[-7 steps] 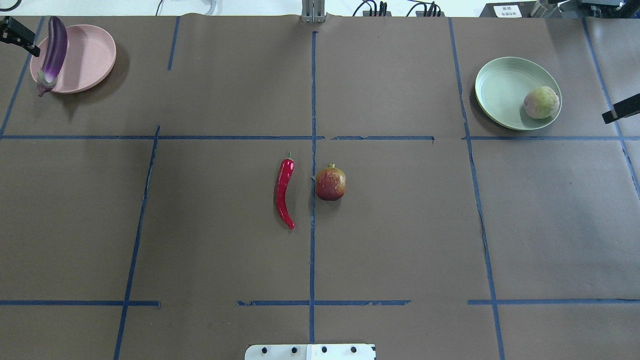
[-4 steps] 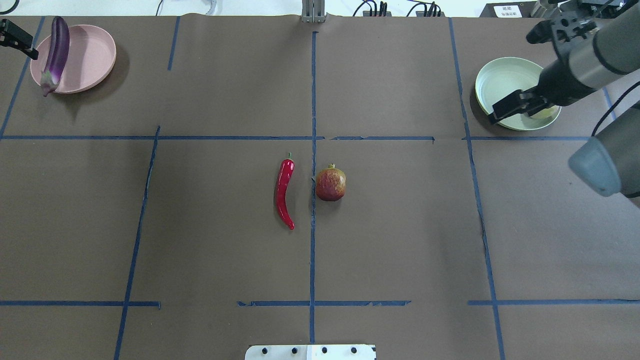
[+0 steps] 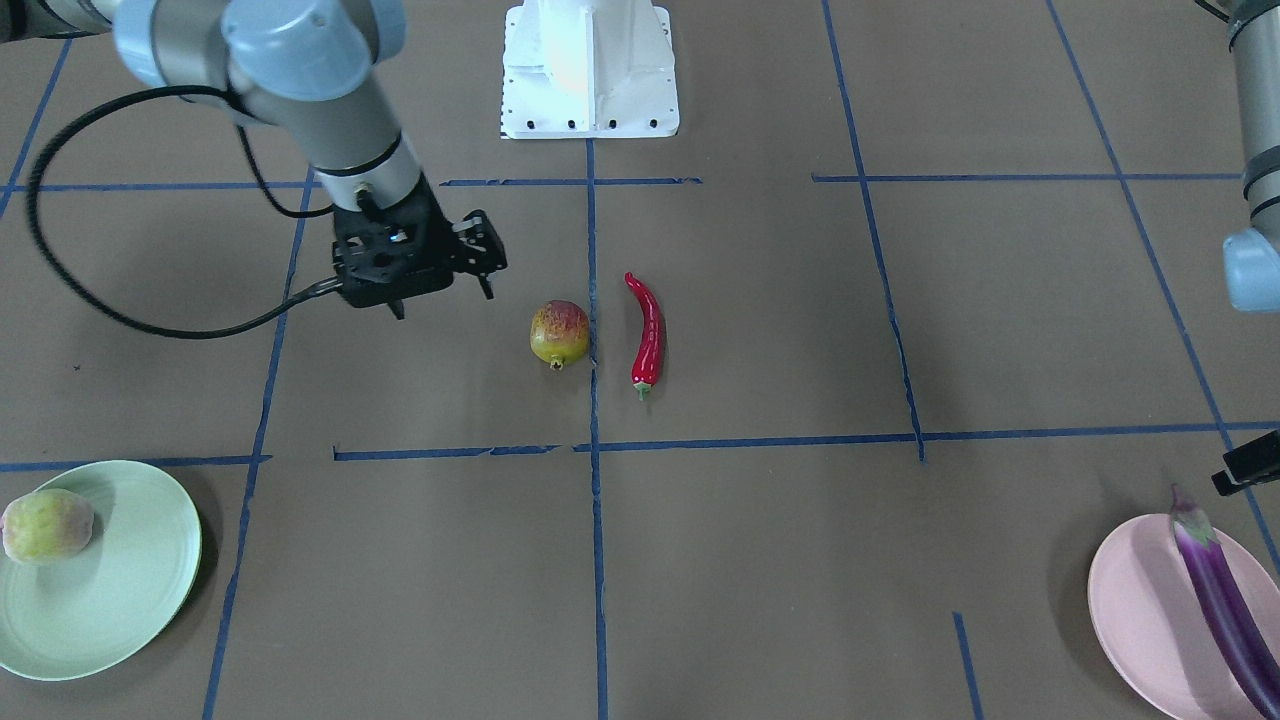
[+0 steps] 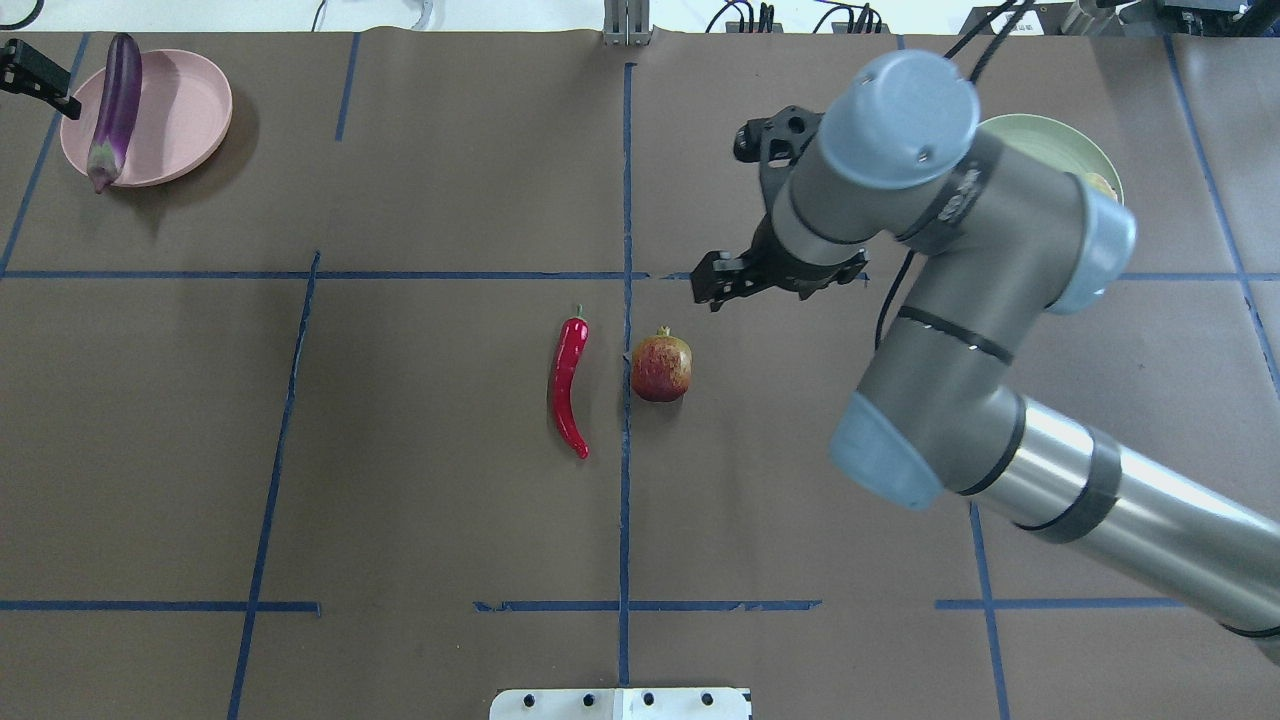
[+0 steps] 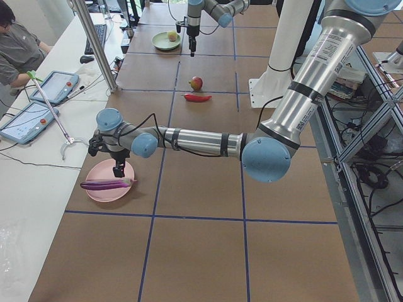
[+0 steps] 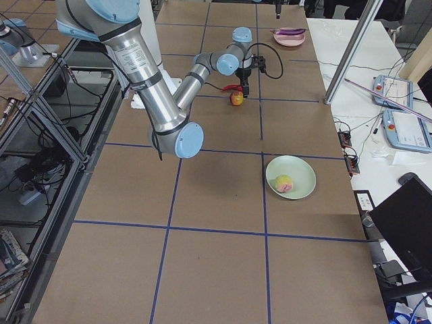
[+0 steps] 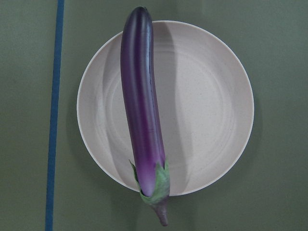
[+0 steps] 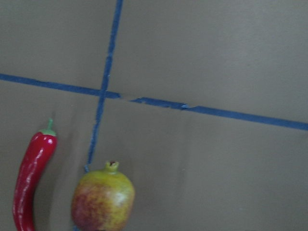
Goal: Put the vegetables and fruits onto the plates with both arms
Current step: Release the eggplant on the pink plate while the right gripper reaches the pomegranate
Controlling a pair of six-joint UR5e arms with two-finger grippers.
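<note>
The purple eggplant (image 4: 117, 95) lies free across the pale pink plate (image 4: 190, 110) at the far left, its cap over the rim (image 7: 155, 185). My left gripper (image 5: 119, 171) hangs above it, empty; one black finger (image 4: 45, 88) shows. The peach (image 3: 47, 527) sits on the pale green plate (image 3: 110, 600) at the far right. The red chili (image 4: 568, 385) and the pomegranate (image 4: 661, 367) lie side by side at the table's middle. My right gripper (image 4: 712, 290) is open and empty, just beyond and to the right of the pomegranate (image 8: 103, 201).
The right arm (image 4: 950, 330) stretches over the table's right half and covers part of the green plate (image 4: 1040, 135). The white robot base (image 3: 590, 70) is at the near edge. Blue tape lines cross the brown table. An operator (image 5: 19, 50) sits beyond the far edge.
My right arm has swung from the green plate to the table's middle, close to the pomegranate, leaving the peach on the plate. The eggplant has shifted slightly on the pink plate.
</note>
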